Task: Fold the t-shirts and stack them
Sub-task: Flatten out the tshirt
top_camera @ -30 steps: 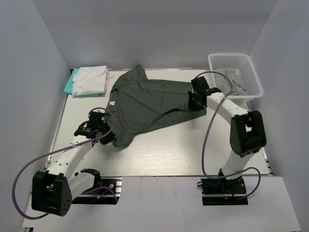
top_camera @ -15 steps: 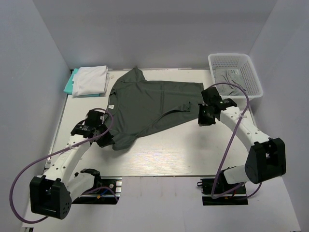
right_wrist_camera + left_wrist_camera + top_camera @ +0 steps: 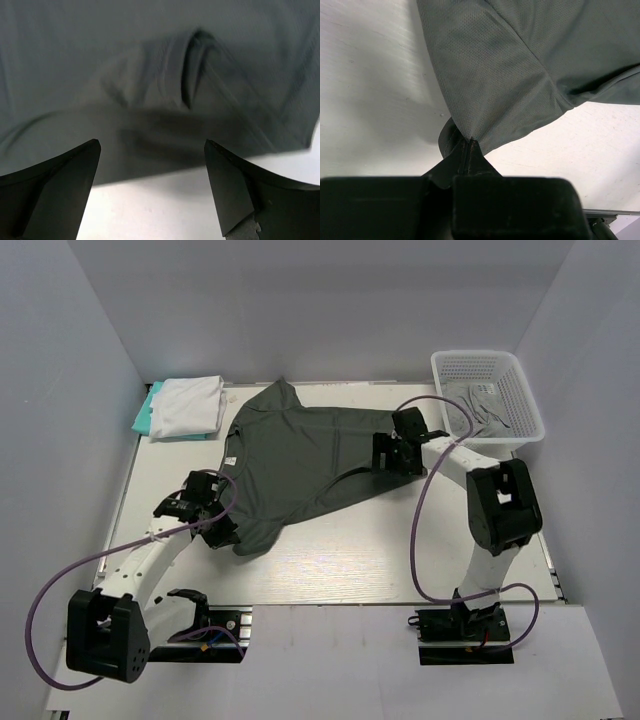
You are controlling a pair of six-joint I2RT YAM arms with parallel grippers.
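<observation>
charcoal t-shirt | left pincer clenched on edge, tips hidden | right pincer spread wide, view blurred

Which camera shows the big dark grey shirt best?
The top camera: the whole dark grey shirt lies spread on the table there. The left wrist camera shows only one corner, pinched in the shut left gripper. The right wrist camera shows a blurry rumpled edge beyond the open right gripper.

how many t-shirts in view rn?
4: charcoal t-shirt spread mid-table; white t-shirt folded on teal t-shirt, far left; light grey t-shirt in the basket. Others may hide underneath.
</observation>
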